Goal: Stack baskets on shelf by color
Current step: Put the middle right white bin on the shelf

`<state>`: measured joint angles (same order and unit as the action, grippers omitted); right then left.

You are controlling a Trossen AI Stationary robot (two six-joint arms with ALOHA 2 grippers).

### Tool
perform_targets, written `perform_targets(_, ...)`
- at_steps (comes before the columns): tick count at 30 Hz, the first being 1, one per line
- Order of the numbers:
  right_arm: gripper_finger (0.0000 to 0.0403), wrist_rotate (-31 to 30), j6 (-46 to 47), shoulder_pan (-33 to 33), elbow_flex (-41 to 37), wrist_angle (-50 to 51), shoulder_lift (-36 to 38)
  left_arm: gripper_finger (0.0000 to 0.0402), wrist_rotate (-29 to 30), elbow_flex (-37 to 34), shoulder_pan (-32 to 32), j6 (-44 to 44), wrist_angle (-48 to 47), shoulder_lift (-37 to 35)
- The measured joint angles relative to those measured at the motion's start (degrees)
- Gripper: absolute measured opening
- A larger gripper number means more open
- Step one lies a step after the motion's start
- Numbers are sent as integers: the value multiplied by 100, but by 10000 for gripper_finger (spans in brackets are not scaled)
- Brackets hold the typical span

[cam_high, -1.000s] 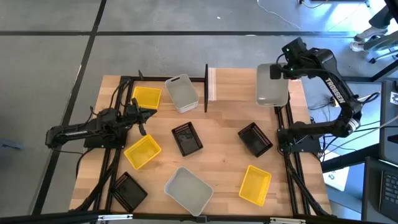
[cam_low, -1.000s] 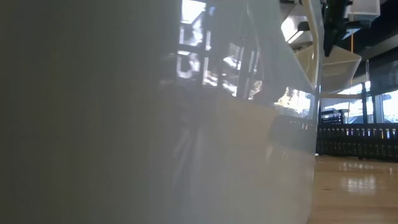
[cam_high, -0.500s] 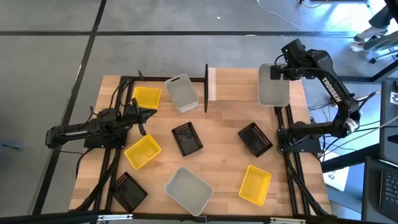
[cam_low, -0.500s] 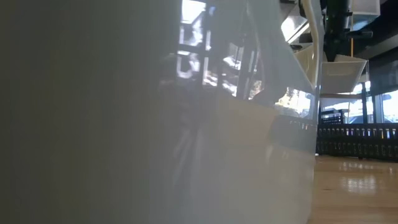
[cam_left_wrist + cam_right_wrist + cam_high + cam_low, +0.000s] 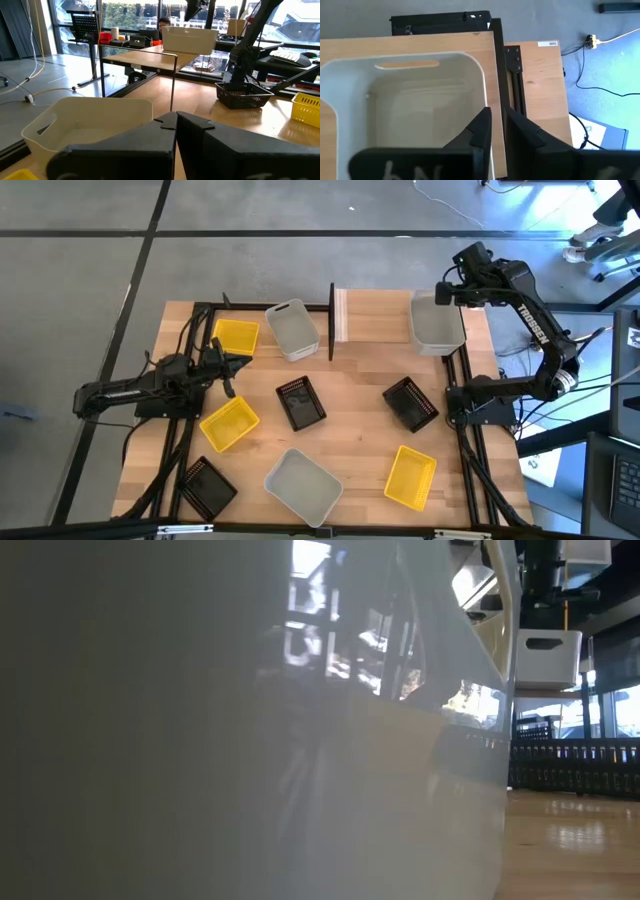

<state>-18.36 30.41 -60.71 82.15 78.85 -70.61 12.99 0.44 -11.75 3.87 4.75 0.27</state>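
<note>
A whitish basket (image 5: 437,323) (image 5: 405,105) stands level, by its bottom, on the right end of the light wood shelf (image 5: 385,315) (image 5: 142,57). My right gripper (image 5: 447,292) (image 5: 545,602) hangs open just above the basket's right rim, clear of it. Another whitish basket (image 5: 292,328) stands on the table left of the shelf's black post (image 5: 331,320), and a third (image 5: 302,485) lies near the front. Yellow baskets (image 5: 236,336) (image 5: 229,423) (image 5: 410,476) and black baskets (image 5: 301,402) (image 5: 410,402) (image 5: 207,485) lie spread over the table. My left gripper (image 5: 222,365) (image 5: 176,120) rests shut at the left.
Black frame rails (image 5: 470,450) run along the table's left and right sides. The near whitish basket (image 5: 200,740) blocks most of the low view. Bare wood lies at the table's middle, between the black baskets.
My right gripper has opened and let go of the whitish basket. The basket, which hung tilted under the fingers, has sunk onto the shelf's right end and now stands level there.
</note>
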Motion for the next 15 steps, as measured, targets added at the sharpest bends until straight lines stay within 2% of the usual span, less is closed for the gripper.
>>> perform_targets(4,48,-55,-228,38,114,48,61,0,0,-2,2,1,0,0)
perform_targets(7,39,75,-417,315,419,61,245,0,0,1,2,1,0,0)
perform_targets(11,18,1063,-882,950,754,58,656,0,0,-1,2,1,0,0)
perform_targets(15,4,1932,-1114,1725,724,118,1129,0,0,-1,2,-1,0,0)
